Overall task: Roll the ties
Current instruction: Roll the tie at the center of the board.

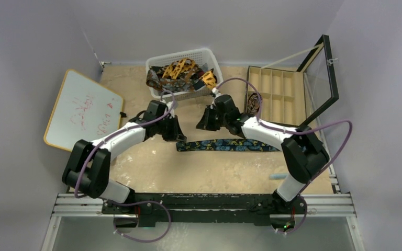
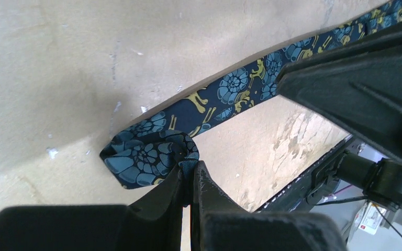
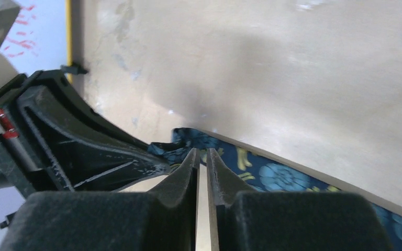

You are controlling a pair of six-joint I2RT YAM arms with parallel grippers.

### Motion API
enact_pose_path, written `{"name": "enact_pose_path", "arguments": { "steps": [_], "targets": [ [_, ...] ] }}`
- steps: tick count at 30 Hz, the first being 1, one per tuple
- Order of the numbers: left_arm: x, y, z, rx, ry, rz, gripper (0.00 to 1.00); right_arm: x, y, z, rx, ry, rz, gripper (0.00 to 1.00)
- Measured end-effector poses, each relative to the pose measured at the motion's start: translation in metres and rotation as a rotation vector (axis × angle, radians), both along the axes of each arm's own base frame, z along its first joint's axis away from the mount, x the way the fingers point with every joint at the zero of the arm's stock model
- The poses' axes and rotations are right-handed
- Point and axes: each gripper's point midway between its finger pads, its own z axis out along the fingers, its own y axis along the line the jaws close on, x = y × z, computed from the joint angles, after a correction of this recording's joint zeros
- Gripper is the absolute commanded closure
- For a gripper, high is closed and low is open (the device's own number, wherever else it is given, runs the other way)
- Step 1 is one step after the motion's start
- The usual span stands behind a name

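A dark navy tie [image 1: 230, 145] with blue-gold print lies flat across the middle of the table. Its left end is folded into a small curl [image 2: 146, 157]. My left gripper [image 2: 191, 168] is shut on that curled end, with fabric pinched between the fingertips; from above it sits at the tie's left end [image 1: 179, 137]. My right gripper [image 3: 201, 152] hovers just above the tie [image 3: 272, 177] beside the left one, its jaws a narrow crack apart with nothing between them. More ties [image 1: 180, 70], orange-yellow and dark, are heaped in the basket.
The white mesh basket [image 1: 209, 55] stands at the back centre. A wooden compartment box [image 1: 275, 89] with its glass lid [image 1: 322, 78] raised is at the back right. A whiteboard [image 1: 84, 110] lies at the left. A small light-blue object [image 1: 278, 176] lies near the right arm's base.
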Motion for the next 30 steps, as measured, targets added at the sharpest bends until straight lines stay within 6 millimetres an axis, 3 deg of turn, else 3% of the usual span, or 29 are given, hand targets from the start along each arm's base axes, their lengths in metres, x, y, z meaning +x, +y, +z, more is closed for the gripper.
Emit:
{"name": "enact_pose_path", "arguments": {
  "steps": [6, 11, 19, 20, 23, 30],
  "targets": [
    [-0.003, -0.023, -0.013, 0.028, 0.027, -0.054, 1.0, 0.002, -0.043, -0.017, -0.063, 0.034, -0.116, 0.85],
    [-0.005, -0.035, -0.026, 0.046, 0.06, -0.052, 0.93, -0.004, -0.049, -0.018, -0.075, 0.041, -0.122, 0.85],
    [-0.009, -0.049, -0.041, 0.073, 0.1, -0.019, 0.48, -0.008, -0.048, -0.02, -0.069, 0.047, -0.109, 0.8],
    [-0.009, -0.049, -0.04, 0.073, 0.1, -0.009, 0.37, -0.009, -0.048, -0.02, -0.066, 0.05, -0.104, 0.79],
    [-0.005, -0.048, -0.025, 0.06, 0.064, 0.013, 0.26, -0.013, -0.047, -0.023, -0.062, 0.062, -0.091, 0.73],
    [0.004, -0.042, 0.04, -0.008, -0.113, 0.06, 0.24, -0.023, -0.035, -0.022, 0.005, 0.08, -0.019, 0.56]
  ]
}}
